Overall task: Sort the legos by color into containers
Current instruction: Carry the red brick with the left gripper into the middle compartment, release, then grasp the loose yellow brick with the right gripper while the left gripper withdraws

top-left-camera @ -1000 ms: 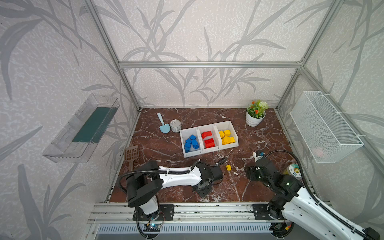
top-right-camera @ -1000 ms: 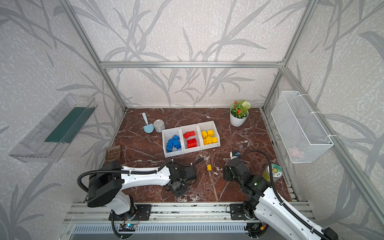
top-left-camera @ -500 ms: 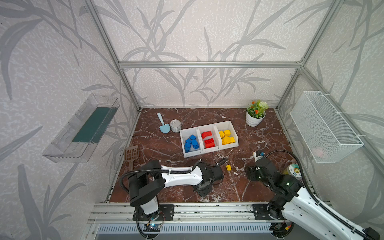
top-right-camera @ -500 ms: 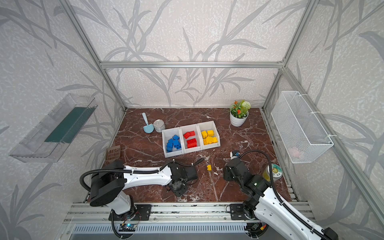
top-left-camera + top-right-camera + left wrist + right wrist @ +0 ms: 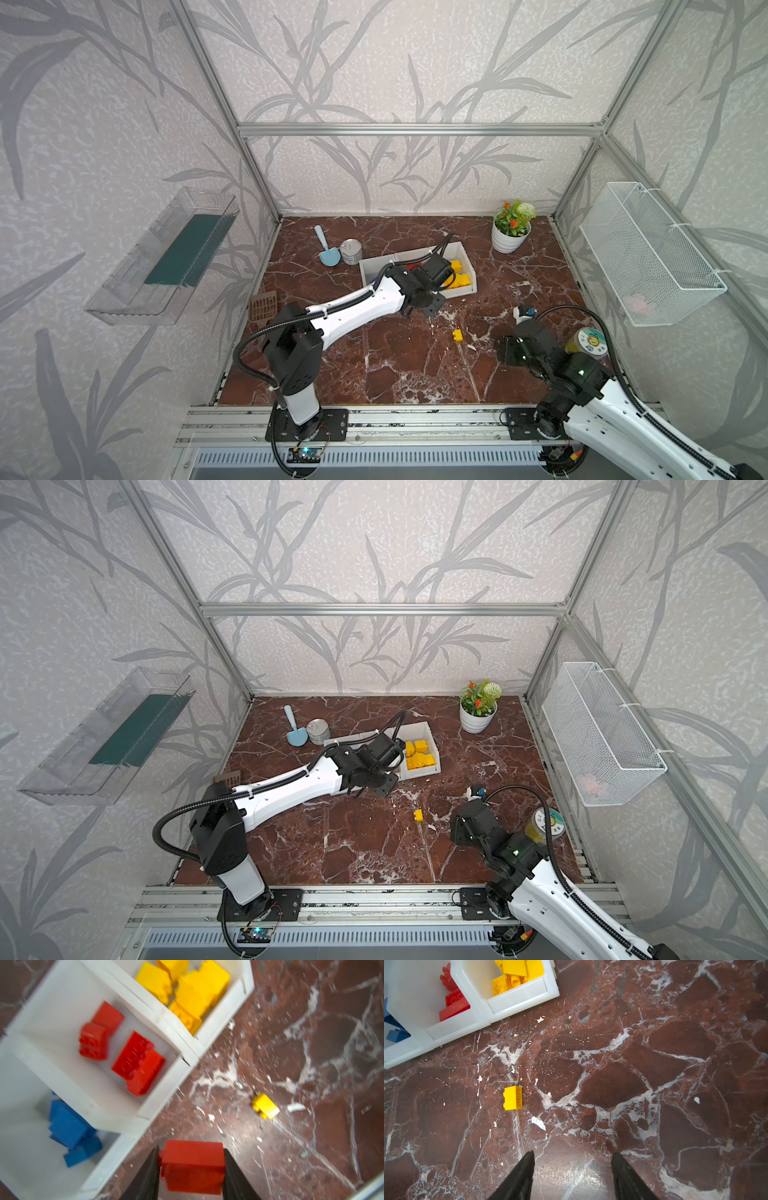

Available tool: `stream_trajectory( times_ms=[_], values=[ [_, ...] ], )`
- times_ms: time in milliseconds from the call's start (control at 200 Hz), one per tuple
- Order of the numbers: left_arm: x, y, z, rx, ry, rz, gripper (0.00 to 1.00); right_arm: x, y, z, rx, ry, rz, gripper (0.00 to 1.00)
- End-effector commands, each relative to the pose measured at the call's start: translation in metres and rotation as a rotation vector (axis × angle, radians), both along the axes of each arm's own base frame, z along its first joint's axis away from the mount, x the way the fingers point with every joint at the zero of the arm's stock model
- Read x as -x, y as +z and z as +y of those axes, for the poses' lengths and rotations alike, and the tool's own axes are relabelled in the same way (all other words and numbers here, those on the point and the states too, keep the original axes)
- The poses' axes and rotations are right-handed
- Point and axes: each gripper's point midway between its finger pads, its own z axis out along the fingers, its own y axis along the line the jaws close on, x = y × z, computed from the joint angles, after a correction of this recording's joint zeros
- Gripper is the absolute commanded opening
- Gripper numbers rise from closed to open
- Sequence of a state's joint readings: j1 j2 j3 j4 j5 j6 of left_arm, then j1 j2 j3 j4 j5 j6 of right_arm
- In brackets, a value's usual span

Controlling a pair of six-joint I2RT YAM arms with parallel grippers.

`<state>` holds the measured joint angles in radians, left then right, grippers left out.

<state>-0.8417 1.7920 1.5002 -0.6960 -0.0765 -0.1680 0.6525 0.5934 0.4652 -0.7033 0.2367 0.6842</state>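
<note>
My left gripper (image 5: 191,1153) is shut on a red lego (image 5: 192,1165), held above the marble floor just in front of the containers (image 5: 166,1088). These are three joined white bins (image 5: 457,249). Blue legos (image 5: 68,1126) lie in one, red legos (image 5: 138,1061) in the middle one, and yellow legos (image 5: 193,991) in the third. In both top views the left arm covers most of the bins (image 5: 419,729). One loose yellow lego (image 5: 457,335) (image 5: 418,815) (image 5: 512,1098) lies on the floor. Beyond it, my right gripper (image 5: 573,1154) stands open and empty, low over bare floor.
A potted plant (image 5: 511,228) stands at the back right, with a tin can (image 5: 351,251) and blue scoop (image 5: 328,253) at the back left. A lidded jar (image 5: 588,343) sits by the right arm. A wire basket (image 5: 648,253) and clear tray (image 5: 166,257) hang on the walls.
The left gripper has closed on the red lego, risen from the front floor and reached back to the bins. The right arm has stayed put.
</note>
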Motion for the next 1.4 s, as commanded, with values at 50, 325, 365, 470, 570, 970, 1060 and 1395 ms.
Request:
stream_trajectory(
  times_ms=[50, 325, 365, 470, 570, 970, 1060, 1395],
  values=[
    [-0.054, -0.01, 0.005, -0.013, 0.038, -0.026, 0.42, -0.01, 0.016, 0.003, -0.004, -0.026, -0.015, 0.59],
    [-0.103, -0.025, 0.005, 0.051, 0.12, -0.019, 0.43, -0.024, 0.017, 0.017, 0.053, 0.026, 0.033, 0.6],
    [-0.107, -0.026, 0.006, 0.053, 0.13, -0.019, 0.43, -0.027, 0.017, 0.018, 0.053, 0.025, 0.035, 0.6],
    [-0.116, -0.027, 0.009, 0.07, 0.157, -0.018, 0.48, -0.032, 0.018, 0.02, 0.081, 0.053, 0.033, 0.61],
    [-0.119, -0.027, 0.013, 0.083, 0.173, -0.013, 0.54, -0.036, 0.018, 0.022, 0.082, 0.062, 0.039, 0.62],
    [-0.113, -0.009, 0.032, 0.183, 0.235, -0.026, 0.58, -0.051, 0.0, 0.043, 0.075, 0.112, 0.107, 0.62],
    [-0.108, -0.003, 0.04, 0.205, 0.249, -0.037, 0.58, -0.056, -0.003, 0.052, 0.067, 0.138, 0.117, 0.62],
    [-0.085, 0.01, 0.076, 0.25, 0.32, -0.075, 0.59, -0.065, -0.037, 0.088, 0.059, 0.25, 0.273, 0.59]
  ],
)
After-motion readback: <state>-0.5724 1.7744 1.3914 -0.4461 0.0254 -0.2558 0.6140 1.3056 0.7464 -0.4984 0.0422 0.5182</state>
